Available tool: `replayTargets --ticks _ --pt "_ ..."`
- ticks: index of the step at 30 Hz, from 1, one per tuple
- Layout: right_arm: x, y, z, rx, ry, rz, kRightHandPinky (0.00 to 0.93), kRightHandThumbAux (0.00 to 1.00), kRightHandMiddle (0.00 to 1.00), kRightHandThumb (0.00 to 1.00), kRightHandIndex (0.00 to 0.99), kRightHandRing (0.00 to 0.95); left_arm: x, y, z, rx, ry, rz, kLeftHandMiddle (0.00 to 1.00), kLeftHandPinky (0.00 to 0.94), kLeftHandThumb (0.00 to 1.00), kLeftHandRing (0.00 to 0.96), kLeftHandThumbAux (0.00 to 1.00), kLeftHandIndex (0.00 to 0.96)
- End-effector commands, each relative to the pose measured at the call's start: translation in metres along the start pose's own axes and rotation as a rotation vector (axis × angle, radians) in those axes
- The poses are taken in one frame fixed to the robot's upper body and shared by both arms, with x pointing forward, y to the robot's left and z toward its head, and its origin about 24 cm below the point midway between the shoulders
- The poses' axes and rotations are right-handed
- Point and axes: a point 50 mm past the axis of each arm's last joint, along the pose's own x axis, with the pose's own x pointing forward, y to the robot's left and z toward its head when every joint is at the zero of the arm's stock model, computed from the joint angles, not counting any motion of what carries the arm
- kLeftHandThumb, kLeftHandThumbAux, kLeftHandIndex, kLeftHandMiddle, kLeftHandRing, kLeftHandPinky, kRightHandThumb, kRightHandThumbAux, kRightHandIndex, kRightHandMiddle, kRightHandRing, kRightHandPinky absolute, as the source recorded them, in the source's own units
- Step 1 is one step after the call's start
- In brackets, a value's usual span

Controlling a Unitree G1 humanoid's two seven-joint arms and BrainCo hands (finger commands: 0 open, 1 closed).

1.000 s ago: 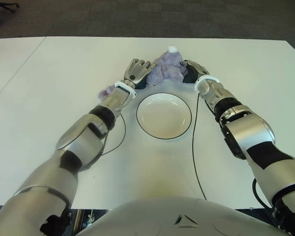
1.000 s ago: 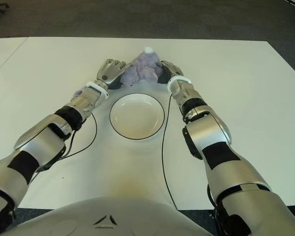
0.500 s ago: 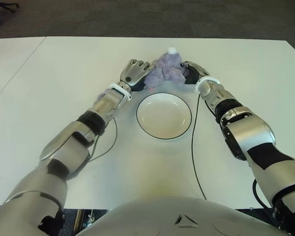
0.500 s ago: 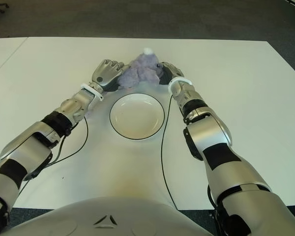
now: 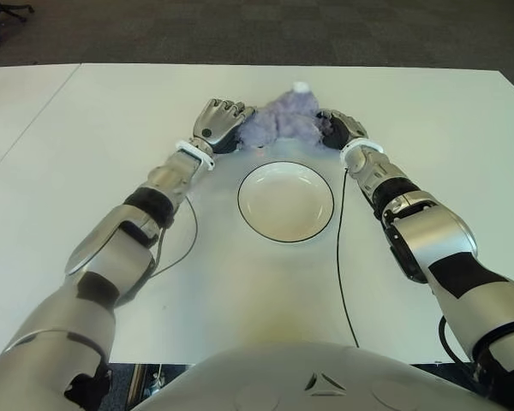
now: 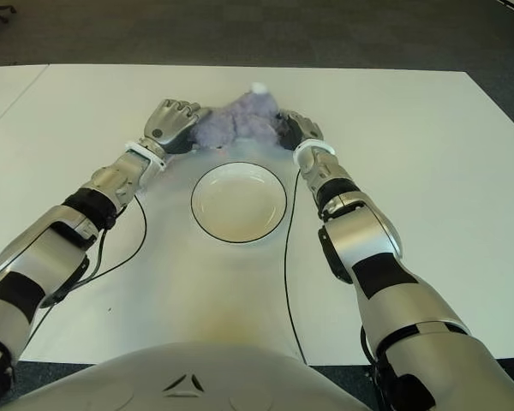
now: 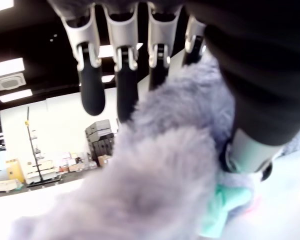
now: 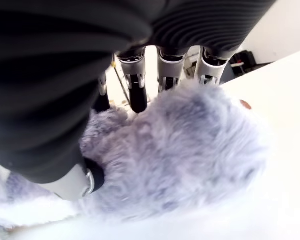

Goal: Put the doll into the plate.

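The doll (image 5: pixel 281 120), a fluffy purple plush with a white tip, lies on the white table (image 5: pixel 103 120) just beyond the plate (image 5: pixel 285 201). The plate is white with a dark rim and holds nothing. My left hand (image 5: pixel 218 122) grips the doll's left end. In the left wrist view the fur (image 7: pixel 160 170) fills the palm under the fingers (image 7: pixel 91 85). My right hand (image 5: pixel 338 127) is still closing on the doll's right end. The doll spans the gap between both hands.
Thin black cables trail over the table from both wrists, one left of the plate (image 5: pixel 188 235) and one to its right (image 5: pixel 338 257). Dark carpet (image 5: pixel 240 30) lies past the table's far edge. A second white table (image 5: pixel 8 103) adjoins on the left.
My left hand has swung to the left, drawing the doll's left end with it, so the doll now lies stretched wider. My right hand has shifted slightly right.
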Motion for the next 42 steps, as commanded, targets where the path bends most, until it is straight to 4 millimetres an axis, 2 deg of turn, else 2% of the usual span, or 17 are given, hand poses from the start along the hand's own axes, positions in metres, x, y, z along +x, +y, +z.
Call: replayTargets --ticks 1,9,21,32,42 --pt "-0.011 0.018 -0.031 0.082 0.164 0.017 0.806 0.711 0.753 0.708 0.439 0.759 -0.001 -0.003 -0.009 0.002 0.058 -0.013 0.539 0.536 0.694 0.531 0.699 0.421" --pt "-0.009 0.005 -0.033 0.174 0.166 -0.073 0.816 0.71 0.795 0.709 0.441 0.793 0.003 -0.001 -0.014 0.003 0.084 -0.003 0.559 0.538 0.694 0.547 0.698 0.423" --pt "-0.008 -0.007 -0.036 0.185 0.126 -0.141 0.813 0.709 0.809 0.708 0.441 0.806 0.007 0.002 -0.015 -0.008 0.109 0.022 0.58 0.539 0.696 0.563 0.695 0.426" --pt "-0.002 -0.034 -0.028 0.192 0.062 -0.22 0.82 0.71 0.814 0.708 0.441 0.813 0.015 0.004 -0.012 -0.036 0.133 0.015 0.569 0.523 0.692 0.544 0.698 0.423" --pt "0.002 -0.058 -0.019 0.207 0.0 -0.301 0.813 0.71 0.818 0.709 0.441 0.819 0.022 0.015 -0.009 -0.013 0.101 0.077 0.567 0.523 0.692 0.541 0.698 0.423"
